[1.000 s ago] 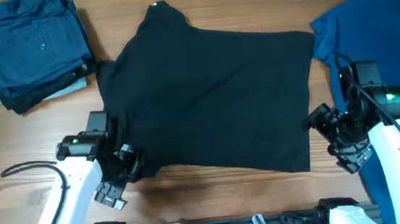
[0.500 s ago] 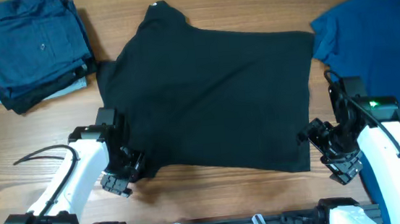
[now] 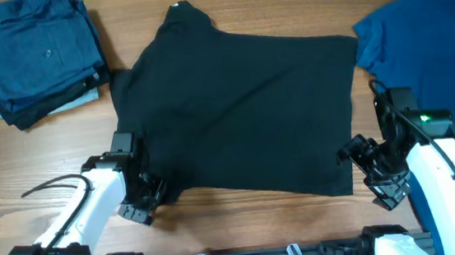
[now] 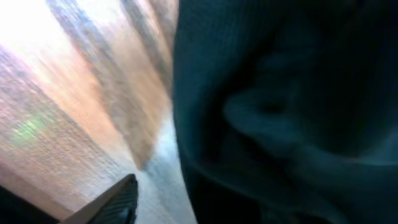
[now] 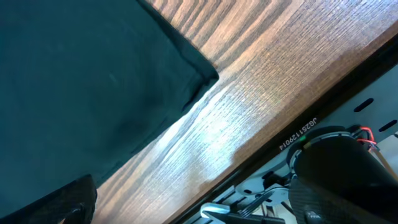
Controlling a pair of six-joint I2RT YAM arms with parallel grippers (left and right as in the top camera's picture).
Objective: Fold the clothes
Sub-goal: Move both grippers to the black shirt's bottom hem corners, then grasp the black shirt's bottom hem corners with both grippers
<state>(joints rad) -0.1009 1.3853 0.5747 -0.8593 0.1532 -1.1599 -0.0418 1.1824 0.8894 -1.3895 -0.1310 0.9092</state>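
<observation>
A plain black T-shirt (image 3: 234, 110) lies spread flat on the wooden table, with a small white mark (image 3: 177, 5) at its collar. My left gripper (image 3: 145, 199) is closing at the shirt's lower-left sleeve corner. In the blurred left wrist view, black cloth (image 4: 280, 112) fills the right side and one finger (image 4: 117, 202) shows at the lower left. My right gripper (image 3: 368, 171) is open and empty just beside the shirt's lower-right corner. The right wrist view shows that corner (image 5: 199, 78) and both fingers (image 5: 65, 202).
A bright blue T-shirt (image 3: 430, 35) lies at the right, partly under my right arm. A stack of folded dark blue clothes (image 3: 40, 57) sits at the back left. The table's front edge and the arm base (image 5: 336, 180) are close behind my right gripper.
My left gripper has lowered to the shirt's lower-left corner. My right gripper shifted slightly left and forward toward the lower-right corner, then held still.
</observation>
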